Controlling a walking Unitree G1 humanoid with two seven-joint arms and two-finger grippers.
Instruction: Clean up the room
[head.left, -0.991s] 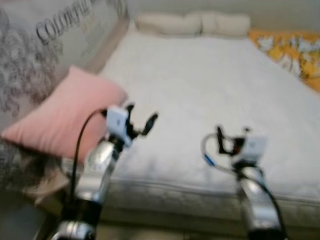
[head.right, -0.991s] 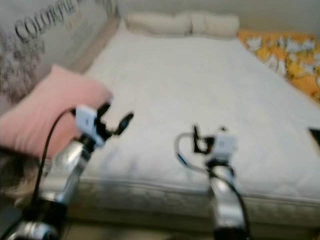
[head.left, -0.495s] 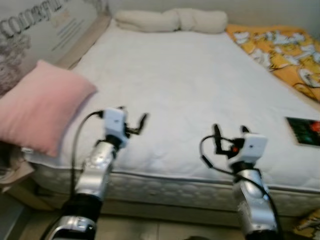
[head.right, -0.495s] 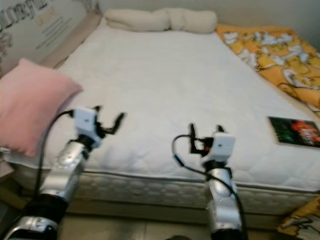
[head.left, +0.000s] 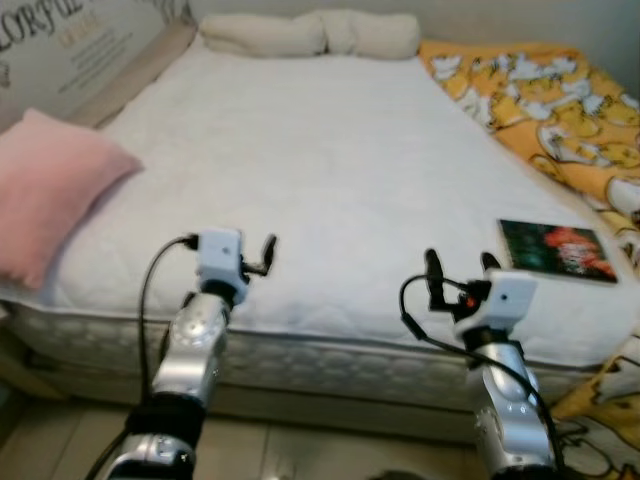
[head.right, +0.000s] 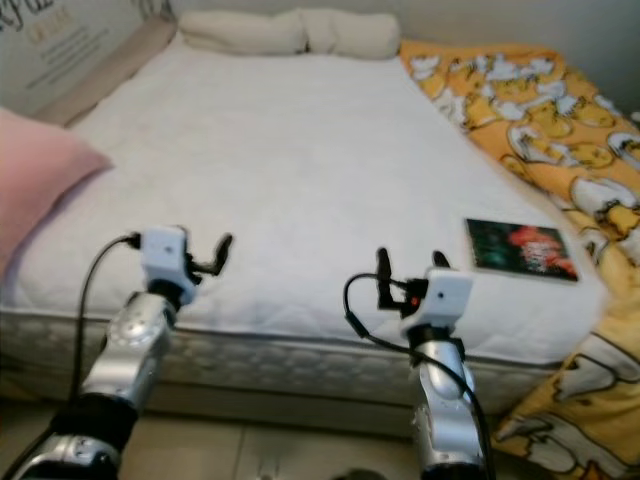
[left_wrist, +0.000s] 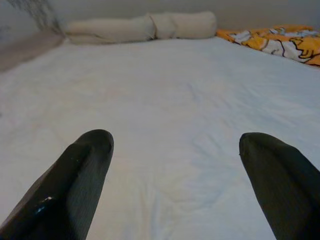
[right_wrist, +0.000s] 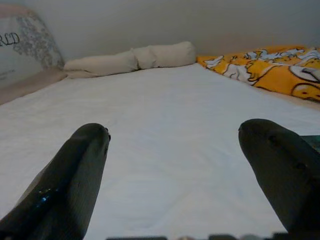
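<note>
1. We see the pink pillow (head.left: 45, 190) cut by the left edge of the head view, so its far end is lost to us.
2. The printed board (head.left: 70, 45) beside the bed runs off the top left corner; we cannot read its lettering whole.
3. The yellow patterned blanket (head.right: 530, 110) passes beyond the right edge.
4. The cover of the dark book (head.right: 520, 248) is too small for us to read.
5. Both arms leave the bottom edge.
</note>
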